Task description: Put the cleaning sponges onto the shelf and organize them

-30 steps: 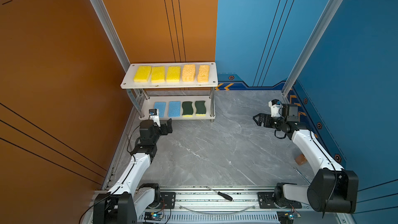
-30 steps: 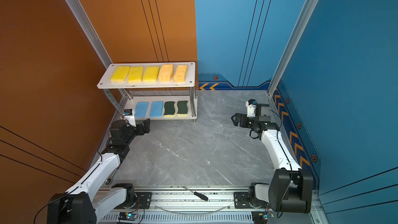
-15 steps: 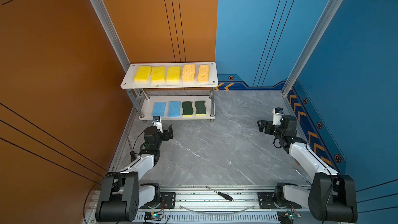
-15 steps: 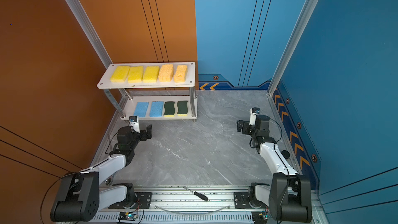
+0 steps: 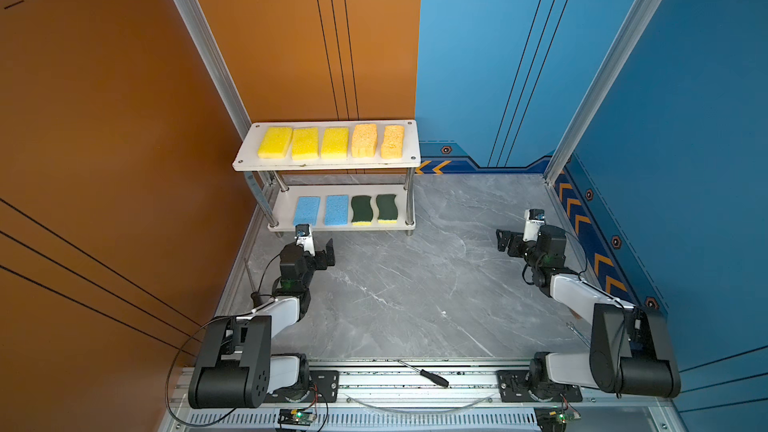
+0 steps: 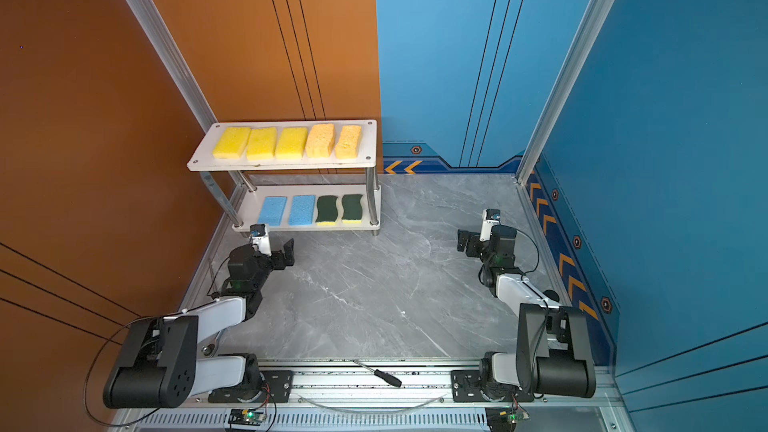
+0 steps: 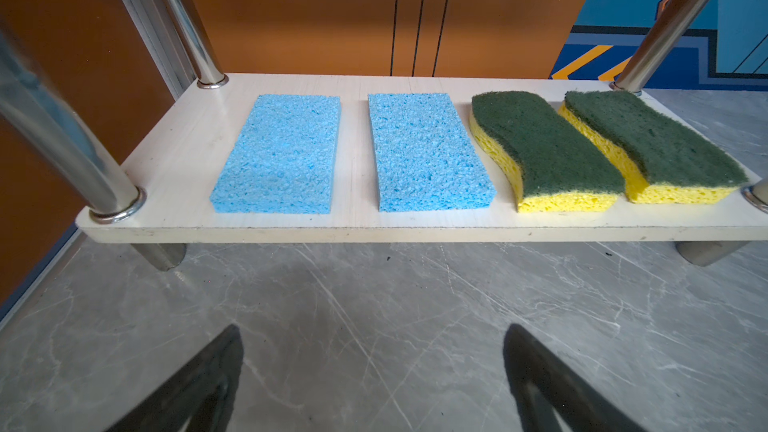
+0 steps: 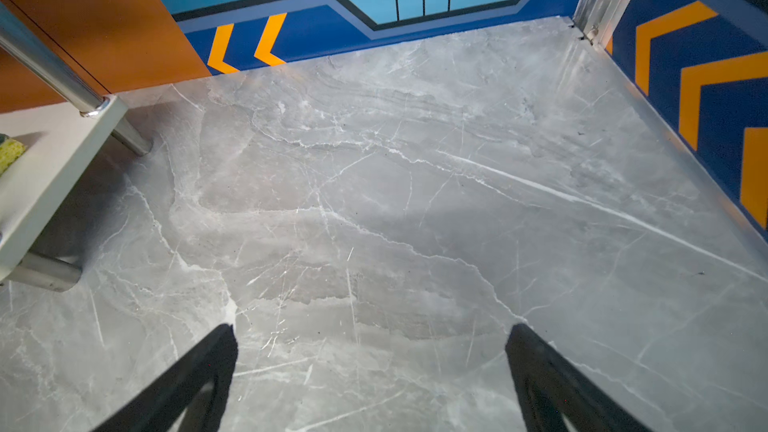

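The shelf (image 5: 409,147) stands at the back left against the orange wall. Its top board carries three bright yellow sponges (image 5: 304,143) and two orange sponges (image 5: 364,140) in a row. The lower board (image 7: 174,151) holds two light blue sponges (image 7: 278,155) and two green-on-yellow wavy sponges (image 7: 540,147) side by side. My left gripper (image 5: 326,253) hovers low over the floor just in front of the lower board, open and empty (image 7: 374,351). On the right side of the floor, far from the shelf, my right gripper (image 5: 508,243) is open and empty (image 8: 372,347).
A black-handled screwdriver (image 5: 424,374) lies on the front rail between the arm bases. A thin tool (image 5: 249,280) rests along the left floor edge. The blue wall with orange chevrons (image 5: 602,259) runs close behind the right arm. The grey marble floor (image 5: 415,284) spans between the arms.
Both arms have moved lower. Both grippers stayed open. The sponges on the shelf have not moved.
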{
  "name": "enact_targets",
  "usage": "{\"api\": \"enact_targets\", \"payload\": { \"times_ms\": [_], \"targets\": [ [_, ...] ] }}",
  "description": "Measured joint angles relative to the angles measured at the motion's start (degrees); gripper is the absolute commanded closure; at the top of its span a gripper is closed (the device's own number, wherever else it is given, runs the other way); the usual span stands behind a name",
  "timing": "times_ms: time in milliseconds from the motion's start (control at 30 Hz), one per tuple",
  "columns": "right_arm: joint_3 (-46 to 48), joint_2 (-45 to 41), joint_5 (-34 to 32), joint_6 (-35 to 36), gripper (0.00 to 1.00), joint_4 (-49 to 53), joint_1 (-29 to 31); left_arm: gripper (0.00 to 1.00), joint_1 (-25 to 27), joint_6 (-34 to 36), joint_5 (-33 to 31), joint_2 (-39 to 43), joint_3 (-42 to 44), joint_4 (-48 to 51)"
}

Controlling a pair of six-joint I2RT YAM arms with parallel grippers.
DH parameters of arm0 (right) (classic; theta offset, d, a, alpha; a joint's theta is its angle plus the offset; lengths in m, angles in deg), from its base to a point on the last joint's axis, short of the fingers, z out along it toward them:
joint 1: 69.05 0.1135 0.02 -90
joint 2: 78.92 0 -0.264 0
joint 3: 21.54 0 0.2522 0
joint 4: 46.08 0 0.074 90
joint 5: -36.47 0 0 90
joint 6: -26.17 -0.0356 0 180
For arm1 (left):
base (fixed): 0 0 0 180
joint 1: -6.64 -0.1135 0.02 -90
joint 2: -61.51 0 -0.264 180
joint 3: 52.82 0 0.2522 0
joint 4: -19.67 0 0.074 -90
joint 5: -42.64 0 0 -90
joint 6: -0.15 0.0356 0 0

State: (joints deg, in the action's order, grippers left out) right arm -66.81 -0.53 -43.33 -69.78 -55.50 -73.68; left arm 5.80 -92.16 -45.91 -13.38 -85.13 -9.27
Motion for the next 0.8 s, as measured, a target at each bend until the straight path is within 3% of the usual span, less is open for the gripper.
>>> {"api": "enact_targets", "payload": {
  "times_ms": [300, 600, 800],
  "targets": [
    [1.20, 3.41, -0.04, -0.24, 0.00, -6.95, 0.00, 0.02, -0.24, -0.02, -0.20, -2.80, 0.02, -3.32],
    [2.27, 5.75, -0.46, -0.26, 0.00, -10.67, 0.00, 0.02, -0.15, -0.02, -3.67, -13.29, 0.57, -13.27],
    [2.97, 7.45, -1.51, -0.42, 0.00, -13.51, -0.07, 0.02, 0.55, 0.00, -5.62, -14.60, 0.57, -15.72]
  ]
}}
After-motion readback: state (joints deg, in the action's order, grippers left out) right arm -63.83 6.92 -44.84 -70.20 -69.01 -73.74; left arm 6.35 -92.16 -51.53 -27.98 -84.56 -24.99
